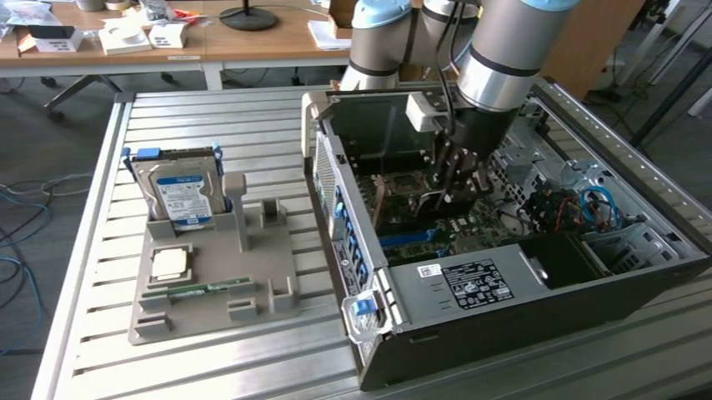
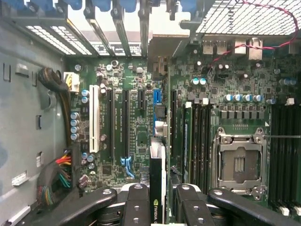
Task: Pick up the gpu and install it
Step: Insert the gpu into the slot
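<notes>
My gripper (image 1: 451,196) reaches straight down into the open computer case (image 1: 623,275), over the motherboard. In the wrist view the gripper (image 2: 160,207) is shut on the gpu (image 2: 157,169). It is a thin black card seen edge-on, with a green logo near the fingers (image 2: 137,202). The card hangs upright above the motherboard (image 2: 136,117), just beside the long black expansion slots (image 2: 125,125) and roughly parallel to them. Its far end points toward the bracket openings (image 2: 117,33) in the case's rear wall. I cannot tell whether its lower edge touches a slot.
A grey holder (image 1: 212,283) on the slatted table at the exterior view's left carries a hard drive (image 1: 183,196), a processor (image 1: 169,264) and a green memory stick (image 1: 206,289). Inside the case are the empty processor socket (image 2: 240,162), cable bundles (image 2: 56,179) and the power supply (image 1: 468,283).
</notes>
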Controlling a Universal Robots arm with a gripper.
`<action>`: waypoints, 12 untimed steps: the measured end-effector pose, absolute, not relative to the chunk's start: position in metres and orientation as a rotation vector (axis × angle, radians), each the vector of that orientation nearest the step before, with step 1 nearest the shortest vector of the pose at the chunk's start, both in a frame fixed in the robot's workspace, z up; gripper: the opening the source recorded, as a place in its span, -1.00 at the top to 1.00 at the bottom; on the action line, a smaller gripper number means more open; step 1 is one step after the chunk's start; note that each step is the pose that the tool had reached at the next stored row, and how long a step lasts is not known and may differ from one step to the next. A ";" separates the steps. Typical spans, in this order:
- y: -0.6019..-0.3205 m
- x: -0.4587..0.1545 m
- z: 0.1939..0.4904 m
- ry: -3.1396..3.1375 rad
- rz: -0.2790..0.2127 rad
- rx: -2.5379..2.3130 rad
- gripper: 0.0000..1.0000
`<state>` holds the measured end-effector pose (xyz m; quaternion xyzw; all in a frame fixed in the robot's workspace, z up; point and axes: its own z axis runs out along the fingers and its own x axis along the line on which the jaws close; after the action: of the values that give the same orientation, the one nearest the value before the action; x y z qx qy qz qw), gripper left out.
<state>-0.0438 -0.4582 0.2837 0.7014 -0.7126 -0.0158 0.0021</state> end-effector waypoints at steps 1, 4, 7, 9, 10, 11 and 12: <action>-0.458 -0.044 0.284 -2.236 -0.050 2.201 0.47; -0.458 -0.046 0.284 -2.236 -0.050 2.201 0.47; -0.459 -0.047 0.284 -2.236 -0.049 2.201 0.47; -0.459 -0.047 0.284 -2.236 -0.049 2.201 0.47; -0.459 -0.047 0.284 -2.236 -0.049 2.201 0.47; -0.461 -0.047 0.284 -2.236 -0.049 2.201 0.47; -0.461 -0.047 0.283 -2.236 -0.049 2.201 0.47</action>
<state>-0.0472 -0.4606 0.2832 0.7014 -0.7126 -0.0157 0.0020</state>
